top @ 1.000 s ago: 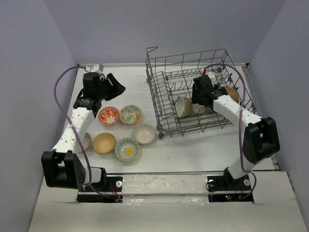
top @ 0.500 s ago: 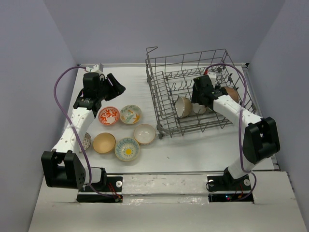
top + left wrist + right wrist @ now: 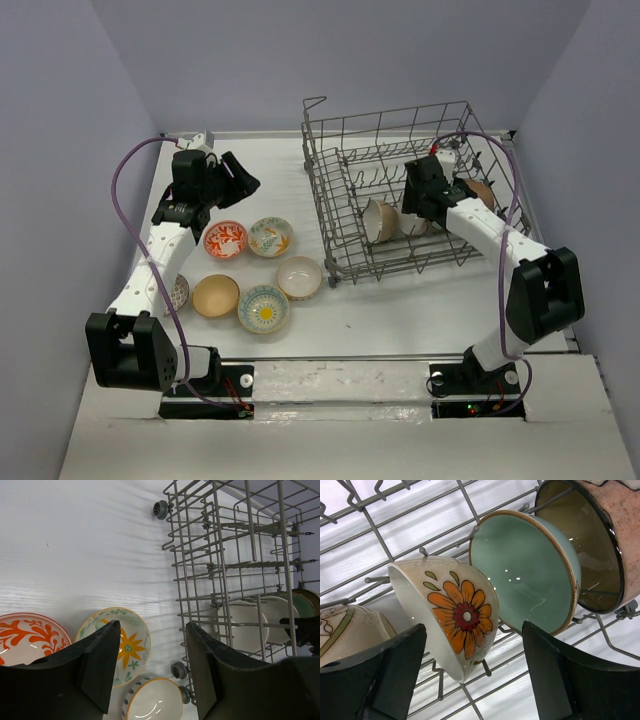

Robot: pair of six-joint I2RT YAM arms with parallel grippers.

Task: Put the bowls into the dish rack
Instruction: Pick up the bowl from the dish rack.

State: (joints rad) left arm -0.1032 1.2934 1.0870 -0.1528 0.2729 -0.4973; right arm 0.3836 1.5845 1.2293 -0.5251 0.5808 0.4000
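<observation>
The grey wire dish rack (image 3: 322,190) stands at the right. In it, on edge between tines, are a cream bowl (image 3: 379,221), a cream floral bowl (image 3: 455,625), a teal bowl (image 3: 525,575) and a brown bowl (image 3: 600,545). My right gripper (image 3: 475,675) is open and empty inside the rack, just above the floral bowl. On the table lie the red-orange bowl (image 3: 226,239), a cream floral bowl (image 3: 271,237), a white bowl (image 3: 300,277), a tan bowl (image 3: 216,296) and a blue-rimmed bowl (image 3: 264,308). My left gripper (image 3: 240,180) is open and empty, held above them.
A small patterned bowl (image 3: 180,292) is partly hidden under the left arm. The rack's wheels (image 3: 160,509) face the loose bowls. Bare white table lies behind the bowls and in front of the rack. Grey walls close in both sides.
My right gripper has drawn back a little, up and to the right, from the bowls in the rack. The left arm has not moved.
</observation>
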